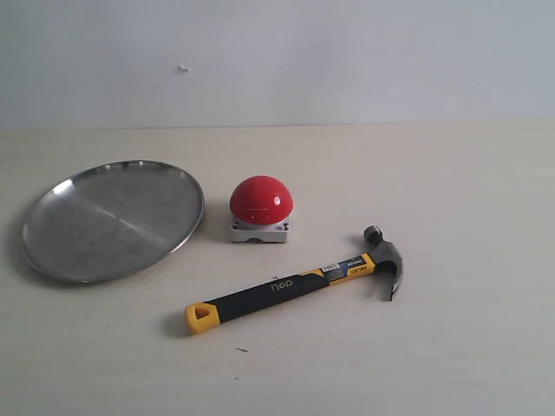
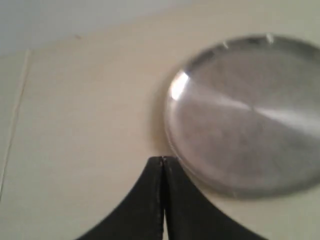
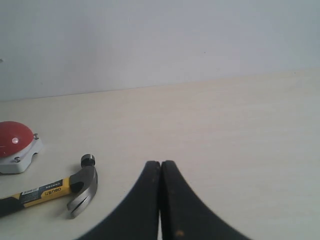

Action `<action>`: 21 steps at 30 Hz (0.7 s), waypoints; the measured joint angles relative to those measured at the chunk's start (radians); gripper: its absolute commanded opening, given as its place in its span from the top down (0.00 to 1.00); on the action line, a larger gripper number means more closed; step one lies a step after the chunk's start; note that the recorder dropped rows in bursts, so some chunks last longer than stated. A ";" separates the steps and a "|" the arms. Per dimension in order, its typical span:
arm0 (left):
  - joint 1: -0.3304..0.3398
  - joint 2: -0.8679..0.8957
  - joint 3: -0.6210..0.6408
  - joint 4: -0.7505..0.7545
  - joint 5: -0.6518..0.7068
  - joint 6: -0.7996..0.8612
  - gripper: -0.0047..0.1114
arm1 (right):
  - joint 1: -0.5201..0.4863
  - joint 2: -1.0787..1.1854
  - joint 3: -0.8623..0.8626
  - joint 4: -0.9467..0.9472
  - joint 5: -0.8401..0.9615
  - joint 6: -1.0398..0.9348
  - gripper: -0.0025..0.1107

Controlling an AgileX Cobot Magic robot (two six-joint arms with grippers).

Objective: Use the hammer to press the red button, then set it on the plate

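Pickup pending; claw hammer (image 1: 299, 284) lies free, near right. Left gripper (image 2: 163, 161), right gripper (image 3: 160, 164) pressed together, empty. Next: left spreads, grasps handle (image 1: 260, 295)

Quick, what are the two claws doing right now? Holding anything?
Left gripper: closed, holding nothing.
Right gripper: closed, holding nothing.

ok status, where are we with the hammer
Left end effector shut, empty; right end effector shut, empty. Hammer flat on table, untouched, near the button. Plate bare. Nothing blocking the hammer.
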State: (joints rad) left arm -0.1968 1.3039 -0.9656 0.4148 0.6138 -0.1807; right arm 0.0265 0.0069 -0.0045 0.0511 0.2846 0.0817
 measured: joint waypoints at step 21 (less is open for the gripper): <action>-0.438 0.586 -0.649 -0.391 0.404 0.716 0.96 | 0.000 0.000 0.000 0.000 0.000 0.000 0.98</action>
State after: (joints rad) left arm -0.6346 1.8897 -1.6143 0.0241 1.0181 0.5353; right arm 0.0265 0.0069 -0.0045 0.0511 0.2846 0.0817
